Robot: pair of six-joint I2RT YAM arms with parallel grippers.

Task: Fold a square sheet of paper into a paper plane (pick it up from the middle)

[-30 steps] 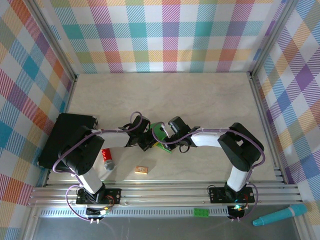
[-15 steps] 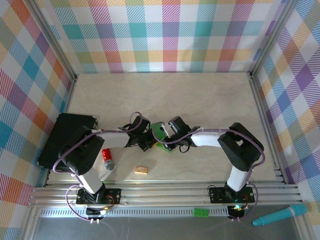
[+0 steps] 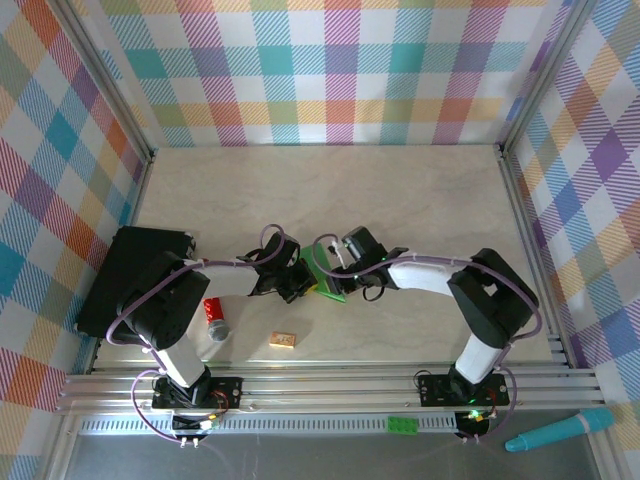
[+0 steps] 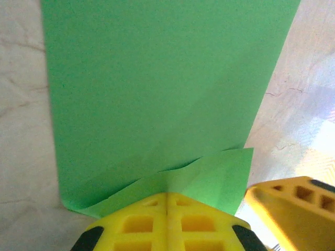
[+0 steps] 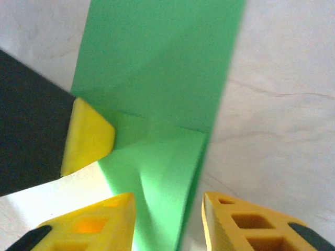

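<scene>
Paper (image 4: pixel 157 78) seemingly freed; right end effector (image 5: pixel 166 206) opened.

plain green paper (image 4: pixel 157 78), plaid walls (image 3: pixel 340 70)

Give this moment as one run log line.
left hand: shut, tip at green paper fold | right hand: open astride paper | paper: partly folded

Green paper (image 3: pixel 328 286) at the middle of the table (image 3: pixel 420 190)
My left end effector (image 3: pixel 303 283) and right end effector (image 3: pixel 333 266) flank it closely.
</scene>
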